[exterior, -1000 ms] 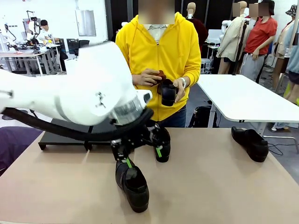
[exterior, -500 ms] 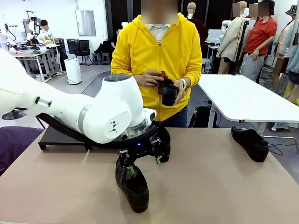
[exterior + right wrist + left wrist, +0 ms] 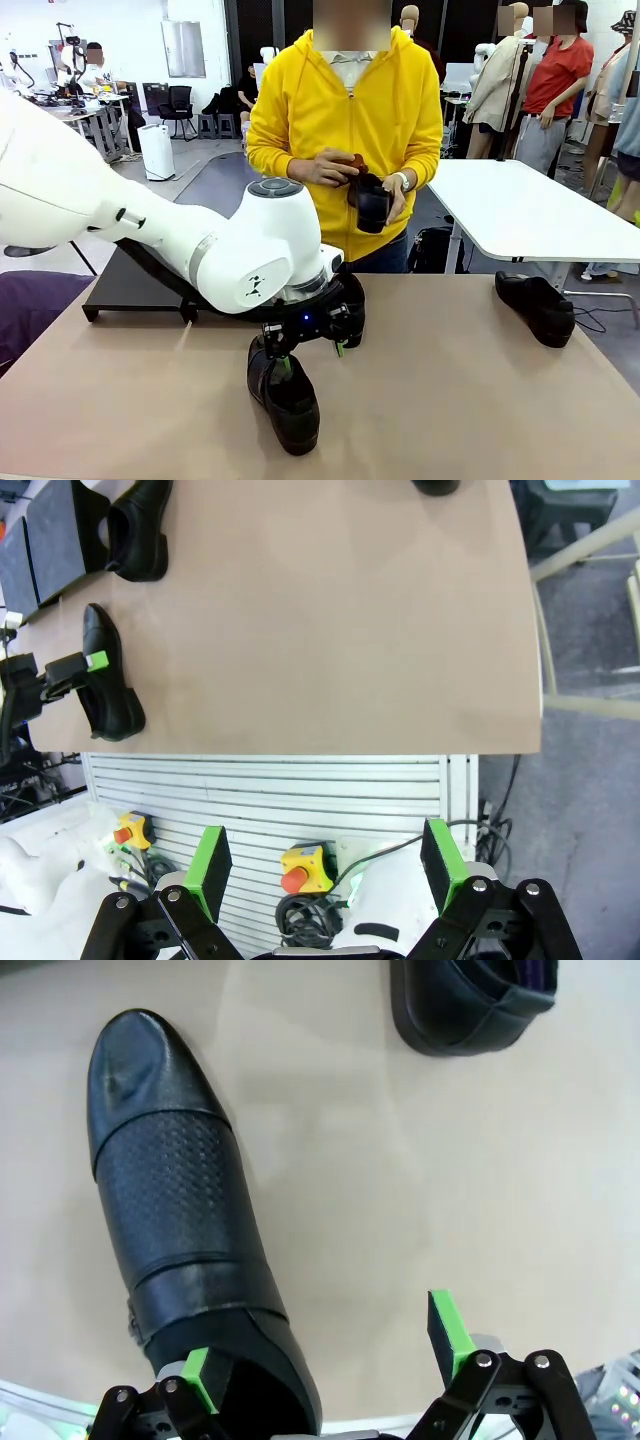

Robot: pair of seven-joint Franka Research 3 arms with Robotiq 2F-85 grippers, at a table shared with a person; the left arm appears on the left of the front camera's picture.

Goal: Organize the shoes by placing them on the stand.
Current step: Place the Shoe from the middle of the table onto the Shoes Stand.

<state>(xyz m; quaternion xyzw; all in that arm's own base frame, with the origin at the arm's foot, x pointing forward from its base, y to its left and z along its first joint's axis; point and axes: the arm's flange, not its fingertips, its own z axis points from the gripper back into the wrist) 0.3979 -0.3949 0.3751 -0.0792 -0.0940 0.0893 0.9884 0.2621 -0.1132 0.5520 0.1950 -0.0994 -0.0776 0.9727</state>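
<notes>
The left claw (image 3: 326,1355) hangs open astride the heel of a shoe (image 3: 170,1190) on the table (image 3: 400,1180); whether a pad (image 3: 200,1378) touches it is unclear. Beyond it another shoe (image 3: 465,1005) is cut off. The right claw (image 3: 325,865) stands open.

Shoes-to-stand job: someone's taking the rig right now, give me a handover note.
Left gripper: open, down at the heel end of the near shoe, one pad at its opening, not gripping.
Right gripper: open, holding nothing, raised over the robot's side of the table.
Other shoes: second shoe on the table beside the stand; third shoe at the table's far right; fourth shoe in the person's hands.
Done: no shoe on the stand's visible part.
Left: all four shoes to place.
</notes>
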